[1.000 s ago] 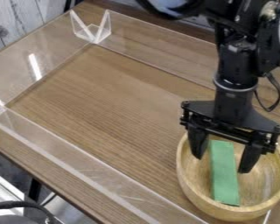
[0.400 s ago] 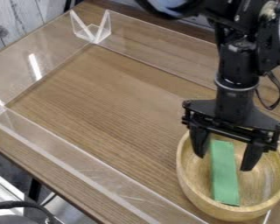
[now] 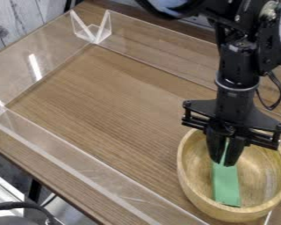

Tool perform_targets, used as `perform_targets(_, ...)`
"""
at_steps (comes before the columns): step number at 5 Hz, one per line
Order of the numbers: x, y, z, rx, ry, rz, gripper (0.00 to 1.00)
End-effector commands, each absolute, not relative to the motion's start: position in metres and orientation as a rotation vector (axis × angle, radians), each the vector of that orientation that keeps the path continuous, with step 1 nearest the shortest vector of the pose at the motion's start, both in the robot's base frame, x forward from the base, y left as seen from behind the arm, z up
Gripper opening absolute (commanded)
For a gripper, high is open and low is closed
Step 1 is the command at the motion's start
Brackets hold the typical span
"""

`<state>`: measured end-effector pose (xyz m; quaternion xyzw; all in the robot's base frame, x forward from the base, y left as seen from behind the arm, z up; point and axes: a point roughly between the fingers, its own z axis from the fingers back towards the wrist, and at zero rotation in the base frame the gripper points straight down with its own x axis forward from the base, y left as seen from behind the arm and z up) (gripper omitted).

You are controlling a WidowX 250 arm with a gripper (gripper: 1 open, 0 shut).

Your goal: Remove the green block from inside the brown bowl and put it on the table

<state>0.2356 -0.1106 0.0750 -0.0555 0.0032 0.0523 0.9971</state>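
The brown bowl (image 3: 197, 188) sits at the table's near right corner. Inside it lies the green block (image 3: 226, 184), its long side running toward the camera. My gripper (image 3: 228, 154) points straight down into the bowl from the black arm. Its fingers have come nearly together above the block's far end. The block's far end is hidden behind the fingers. The block still rests on the bowl's floor.
The wood-grain table (image 3: 108, 114) spreads to the left of the bowl. Low clear acrylic walls (image 3: 61, 163) line its edges, with a clear bracket (image 3: 92, 26) at the far corner. The bowl stands close to the near edge.
The fingers, spread wide on either side of the block before, have closed above its far end. The arm has stayed in place, and the block has not shifted.
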Motion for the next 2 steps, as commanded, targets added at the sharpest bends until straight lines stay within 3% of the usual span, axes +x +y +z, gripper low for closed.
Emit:
perform_targets(1,0.242,-0.11,0.095,-0.138,-0.047,0.109,0.0)
perform_targets(2,0.243,-0.107,0.111,-0.15,-0.068,0.109,0.0)
